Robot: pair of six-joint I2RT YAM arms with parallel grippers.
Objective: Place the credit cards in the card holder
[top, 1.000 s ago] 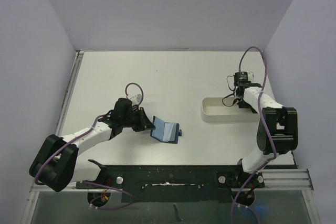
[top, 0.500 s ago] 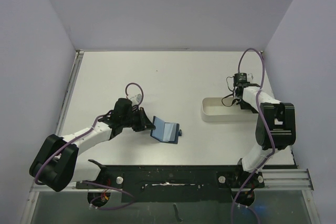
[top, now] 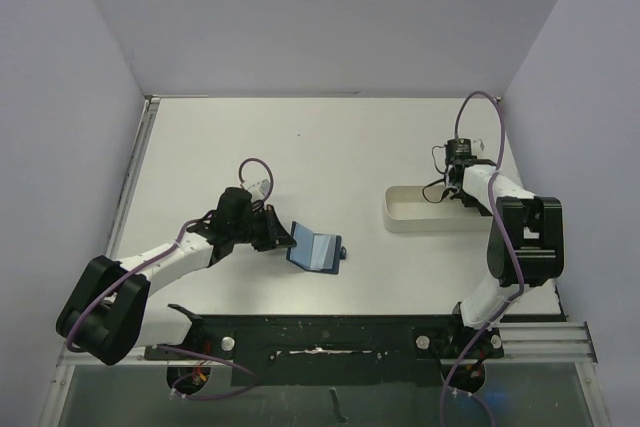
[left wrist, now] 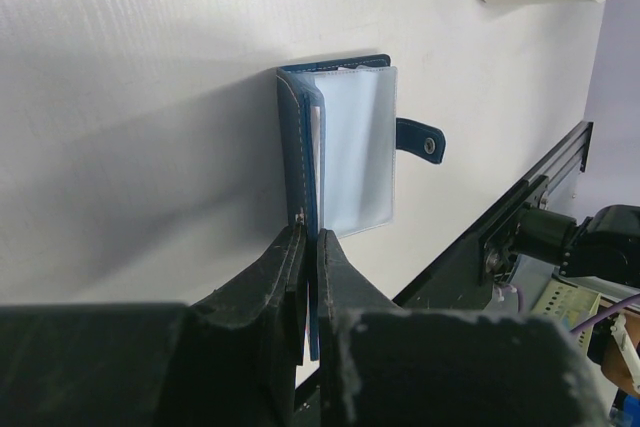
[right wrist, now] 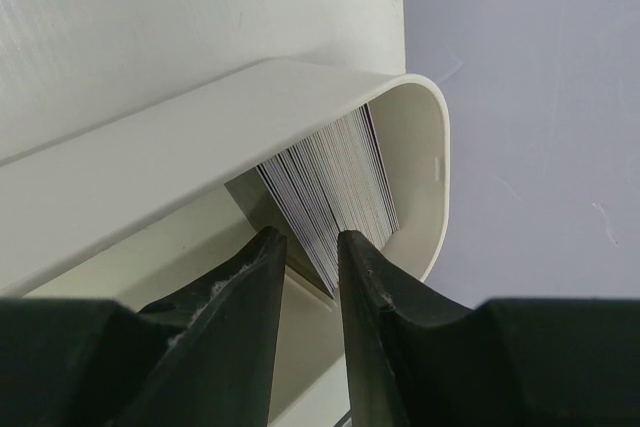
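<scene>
The card holder lies open on the desk, toward 7 o'clock from the desk's middle in the top view. Its long axis and fold run roughly 12 to 6 o'clock, and its snap tab points to 3 o'clock. In the left wrist view one navy cover stands on edge while the other half lies flat, showing pale, clear pockets. What sits in those pockets is too washed out to tell. The left gripper reaches in from 9 o'clock in the top view, and its jaws are pressed together on the near end of the raised cover. The credit cards are well apart from the holder, packed as a stack on edge in the rounded end of the white tray. Only their thin dark and light edges show there, fanned from 11 to 5 o'clock. The tray lies lengthwise 9 to 3 o'clock on the desk's 3 o'clock side. In the top view the right gripper and its arm hide the cards and that end of the tray. The right gripper's jaws stand slightly apart, with the stack's lower corner at the gap between the tips. Whether either tip touches a card cannot be told.
</scene>
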